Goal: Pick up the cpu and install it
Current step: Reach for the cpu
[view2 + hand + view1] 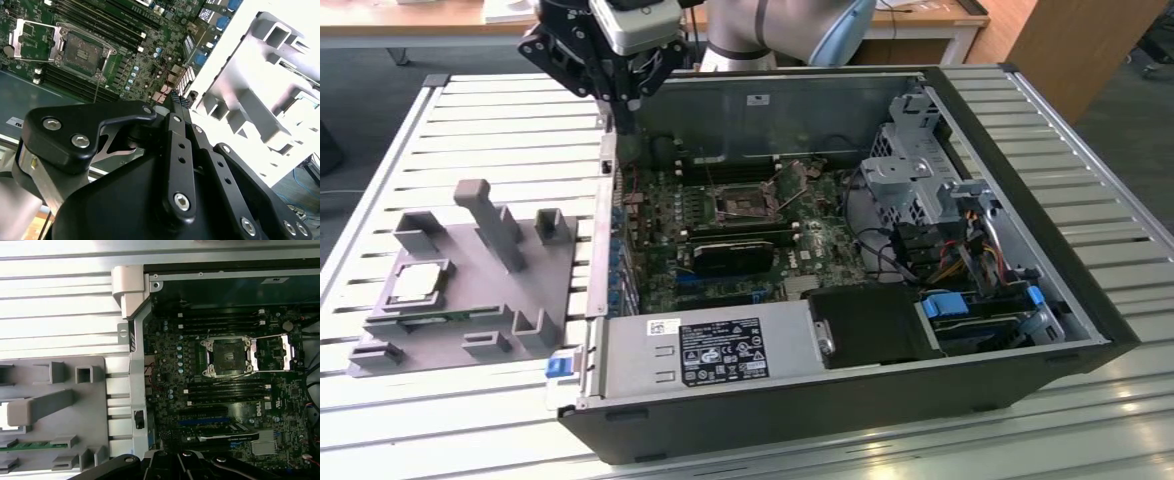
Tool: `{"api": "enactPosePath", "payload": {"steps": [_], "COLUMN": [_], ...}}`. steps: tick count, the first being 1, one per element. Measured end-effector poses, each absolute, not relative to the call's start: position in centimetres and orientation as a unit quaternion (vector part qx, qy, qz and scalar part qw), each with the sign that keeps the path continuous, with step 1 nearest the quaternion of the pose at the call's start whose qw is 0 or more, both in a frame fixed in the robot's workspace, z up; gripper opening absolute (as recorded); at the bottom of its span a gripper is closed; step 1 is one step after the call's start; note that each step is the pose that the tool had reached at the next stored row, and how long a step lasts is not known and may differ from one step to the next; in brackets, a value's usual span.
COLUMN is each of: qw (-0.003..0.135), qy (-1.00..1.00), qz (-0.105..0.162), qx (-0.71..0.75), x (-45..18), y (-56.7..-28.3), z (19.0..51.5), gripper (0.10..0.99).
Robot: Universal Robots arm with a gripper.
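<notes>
nearest in the exterior view, the open computer case [854, 405] lies on its side on the slatted table [480, 130], its power supply [707, 350] at the front. on the exterior view's left, just beside the case, the grey holder [520, 290] carries the cpu [416, 282], lying flat with its silver top up, well apart from the gripper. deeper in, the motherboard [821, 250] shows its cpu socket [747, 205] with the retention frame swung open. farthest back, the gripper [624, 118] hangs over the case's far left corner, clenched on nothing.
</notes>
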State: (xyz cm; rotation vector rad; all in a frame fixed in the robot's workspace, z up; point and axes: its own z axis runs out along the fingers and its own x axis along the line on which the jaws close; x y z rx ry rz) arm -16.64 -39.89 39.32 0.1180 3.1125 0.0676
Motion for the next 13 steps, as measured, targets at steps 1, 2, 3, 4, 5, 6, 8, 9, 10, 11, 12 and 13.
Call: {"api": "enactPosePath", "payload": {"steps": [1,2,3,4,5,6,8,9,10,11,12,13], "qw": [0.013,0.013,0.013,0.013,0.013,0.013,0.013,0.013,0.013,0.013,0.013,0.013], "qy": [0.999,0.999,0.999,0.999,0.999,0.999,0.999,0.999,0.999,0.999,0.999,0.999], "qz": [0.022,0.022,0.022,0.022,0.022,0.022,0.022,0.022,0.022,0.022,0.022,0.022], "qx": [0.038,0.038,0.038,0.038,0.038,0.038,0.038,0.038,0.038,0.038,0.038,0.038], "x": [-16.68,-16.73,-16.77,-16.8,-16.82,-16.85,-16.91,-16.93,-16.96,-16.99,-17.02,-17.06], "y": [-39.89,-39.89,-39.89,-39.89,-39.89,-39.89,-39.89,-39.89,-39.89,-39.89,-39.89,-39.89], "z": [39.32,39.31,39.31,39.31,39.31,39.31,39.31,39.3,39.3,39.3,39.3,39.3], "gripper": [0.106,0.106,0.106,0.106,0.106,0.106,0.106,0.106,0.106,0.106,0.106,0.106]}}
